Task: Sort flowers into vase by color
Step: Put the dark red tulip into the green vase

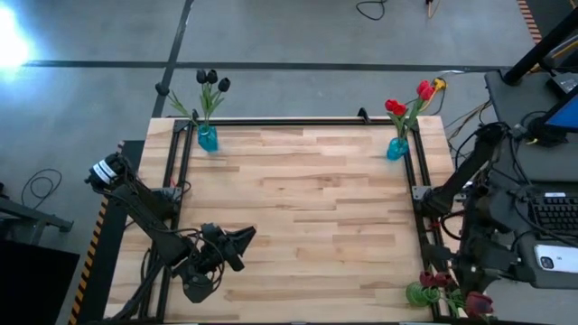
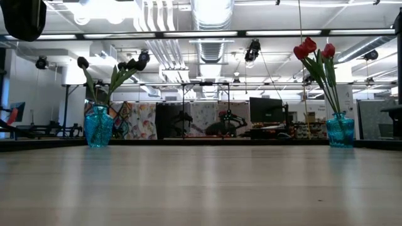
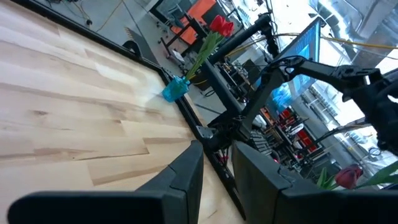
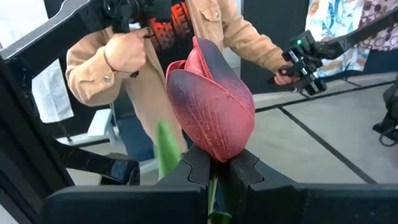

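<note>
A blue glass vase (image 1: pixel 208 137) at the table's far left holds black tulips (image 1: pixel 212 81). A second blue vase (image 1: pixel 397 147) at the far right holds red tulips (image 1: pixel 411 99); both vases stand upright on their bases. More tulips (image 1: pixel 424 289) are in a green vase at the table's near right corner. My right gripper (image 4: pixel 214 165) is out there, shut on a dark red tulip (image 4: pixel 211 106). My left gripper (image 3: pixel 217 168) waits open over the near left of the table, holding nothing. My right gripper pinches the tulip's thin green stem (image 4: pixel 214 186) between its two fingers, just below the dark red head. The head (image 4: pixel 211 106) stands right beyond the fingertips, and a green leaf (image 4: pixel 165 149) sticks up beside it. The stem's lower part is hidden behind the fingers.
The wooden table (image 1: pixel 307 226) has a black rail frame (image 1: pixel 420 217) along its sides. A person in a tan jacket (image 4: pixel 205 37) stands beyond the right gripper, holding control handles. Equipment and a keyboard (image 1: pixel 551 212) crowd the table's right side.
</note>
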You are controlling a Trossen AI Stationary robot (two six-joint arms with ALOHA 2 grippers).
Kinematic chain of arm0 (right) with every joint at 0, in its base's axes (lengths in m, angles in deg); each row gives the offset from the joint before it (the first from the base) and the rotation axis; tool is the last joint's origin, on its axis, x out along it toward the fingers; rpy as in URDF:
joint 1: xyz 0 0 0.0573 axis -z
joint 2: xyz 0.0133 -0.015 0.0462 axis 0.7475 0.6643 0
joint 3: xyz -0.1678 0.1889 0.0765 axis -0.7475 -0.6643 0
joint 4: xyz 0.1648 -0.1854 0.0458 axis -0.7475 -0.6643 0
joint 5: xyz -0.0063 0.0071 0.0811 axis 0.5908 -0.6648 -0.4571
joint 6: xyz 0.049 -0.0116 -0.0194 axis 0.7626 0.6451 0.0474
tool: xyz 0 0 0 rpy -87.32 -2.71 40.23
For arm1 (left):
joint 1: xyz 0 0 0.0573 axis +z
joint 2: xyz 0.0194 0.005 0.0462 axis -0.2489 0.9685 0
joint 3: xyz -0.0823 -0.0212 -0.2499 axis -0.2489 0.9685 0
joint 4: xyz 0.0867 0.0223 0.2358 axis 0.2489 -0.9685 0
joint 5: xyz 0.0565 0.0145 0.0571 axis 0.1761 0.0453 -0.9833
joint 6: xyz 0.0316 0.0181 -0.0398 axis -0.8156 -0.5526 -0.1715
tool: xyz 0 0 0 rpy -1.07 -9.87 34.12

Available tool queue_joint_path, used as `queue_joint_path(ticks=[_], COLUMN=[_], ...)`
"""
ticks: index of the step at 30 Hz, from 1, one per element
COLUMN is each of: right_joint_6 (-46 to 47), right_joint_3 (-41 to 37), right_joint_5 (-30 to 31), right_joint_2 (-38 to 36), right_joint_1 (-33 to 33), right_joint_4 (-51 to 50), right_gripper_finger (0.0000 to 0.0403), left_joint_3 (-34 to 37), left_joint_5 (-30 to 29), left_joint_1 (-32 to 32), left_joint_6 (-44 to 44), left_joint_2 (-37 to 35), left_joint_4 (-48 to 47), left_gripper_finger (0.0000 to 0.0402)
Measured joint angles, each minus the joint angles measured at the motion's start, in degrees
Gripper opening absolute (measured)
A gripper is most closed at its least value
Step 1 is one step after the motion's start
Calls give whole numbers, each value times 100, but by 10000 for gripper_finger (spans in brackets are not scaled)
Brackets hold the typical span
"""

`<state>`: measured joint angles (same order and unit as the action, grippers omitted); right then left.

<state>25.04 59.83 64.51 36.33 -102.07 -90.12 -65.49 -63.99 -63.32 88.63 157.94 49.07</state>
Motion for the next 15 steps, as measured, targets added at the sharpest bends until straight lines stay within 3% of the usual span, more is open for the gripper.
queue_joint_path(ticks=[15], right_joint_6=[-5], right_joint_3=[-750], right_joint_5=[310], right_joint_2=[15], right_joint_1=[-386], right_joint_4=[384], right_gripper_finger=[12], left_joint_3=[-4], left_joint_5=[0], left_joint_1=[55], left_joint_6=[165], left_joint_2=[-2], left_joint_4=[48], left_gripper_finger=[75])
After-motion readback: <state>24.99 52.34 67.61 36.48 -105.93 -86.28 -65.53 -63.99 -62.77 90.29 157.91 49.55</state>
